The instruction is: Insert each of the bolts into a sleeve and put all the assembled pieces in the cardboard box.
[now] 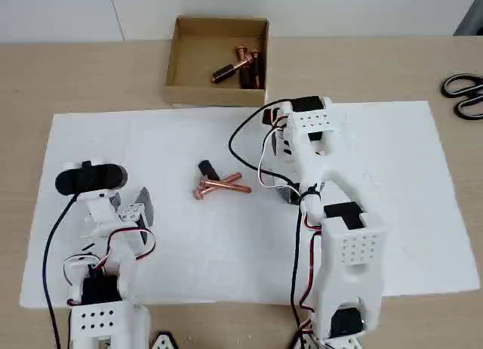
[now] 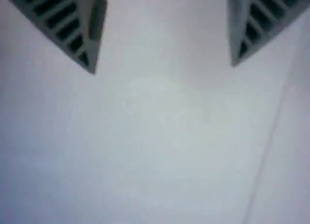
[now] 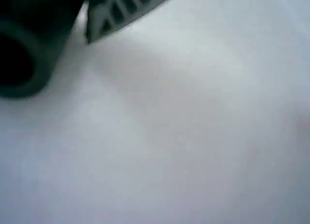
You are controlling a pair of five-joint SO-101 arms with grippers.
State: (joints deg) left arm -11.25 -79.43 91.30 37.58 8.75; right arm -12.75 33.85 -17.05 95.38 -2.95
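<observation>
Two copper bolts (image 1: 223, 186) lie crossed in the middle of the white sheet, with a loose black sleeve (image 1: 207, 170) touching their upper end. The cardboard box (image 1: 181, 58) at the back holds several bolt-and-sleeve pieces (image 1: 243, 66). My right gripper (image 1: 273, 126) sits just right of the bolts. In its wrist view the right gripper (image 3: 63, 40) appears shut on another black sleeve (image 3: 24, 54), held just above the sheet beside one fingertip (image 3: 121, 10). My left gripper (image 1: 136, 205) hangs over the sheet's left part. Its wrist view shows the left gripper (image 2: 162, 64) open over bare sheet.
The white sheet (image 1: 392, 183) covers most of the wooden table. Scissors (image 1: 464, 92) lie at the far right edge. The right arm's cables (image 1: 253, 149) loop down close to the bolts. Open sheet lies between the two arms.
</observation>
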